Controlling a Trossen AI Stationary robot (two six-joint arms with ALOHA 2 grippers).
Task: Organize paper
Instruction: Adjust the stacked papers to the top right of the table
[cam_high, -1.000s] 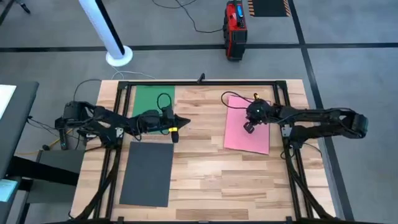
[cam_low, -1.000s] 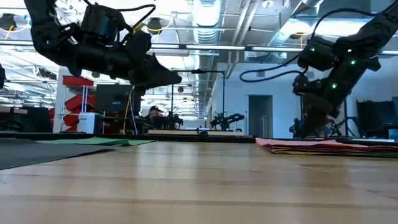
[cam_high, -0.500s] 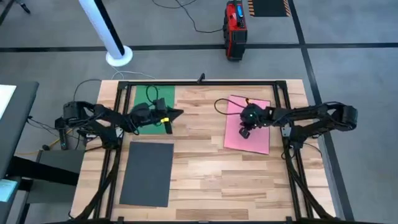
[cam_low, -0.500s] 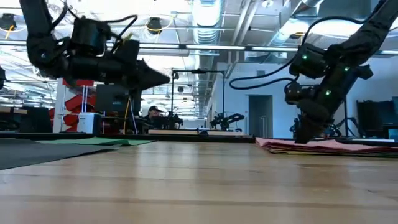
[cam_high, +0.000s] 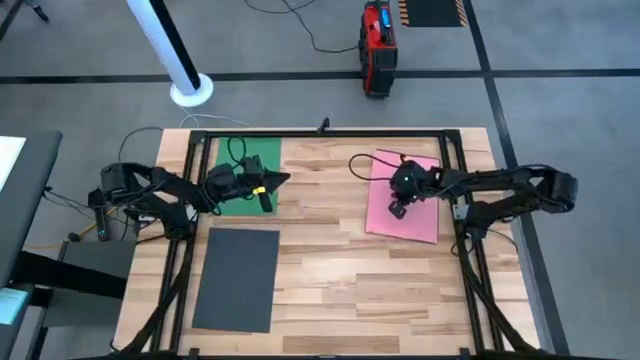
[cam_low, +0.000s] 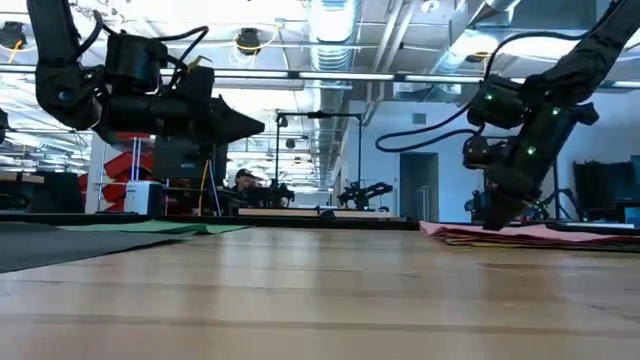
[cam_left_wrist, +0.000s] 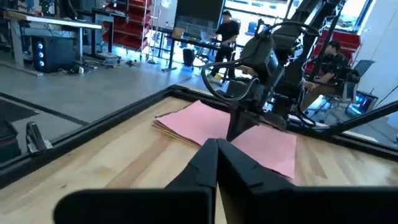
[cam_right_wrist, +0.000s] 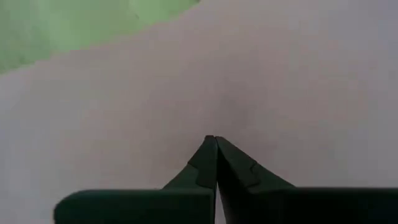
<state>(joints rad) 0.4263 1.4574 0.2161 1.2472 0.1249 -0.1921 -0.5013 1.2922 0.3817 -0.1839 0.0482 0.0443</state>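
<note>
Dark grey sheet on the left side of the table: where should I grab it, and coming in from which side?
The dark grey sheet lies flat on the table, apart from the green sheet and pink stack, with nothing resting on it. Its right long edge faces bare wood, so probably pinch there near a corner, coming low from the table's middle. The left gripper, shut above the green sheet, is nearest.

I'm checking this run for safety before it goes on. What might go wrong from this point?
The right gripper, fingers shut, presses its tip on the pink sheet, which lies on a stack; dragging may crumple it or shift the sheets beneath. The left gripper, also shut, hangs above the green sheet and holds nothing.
</note>
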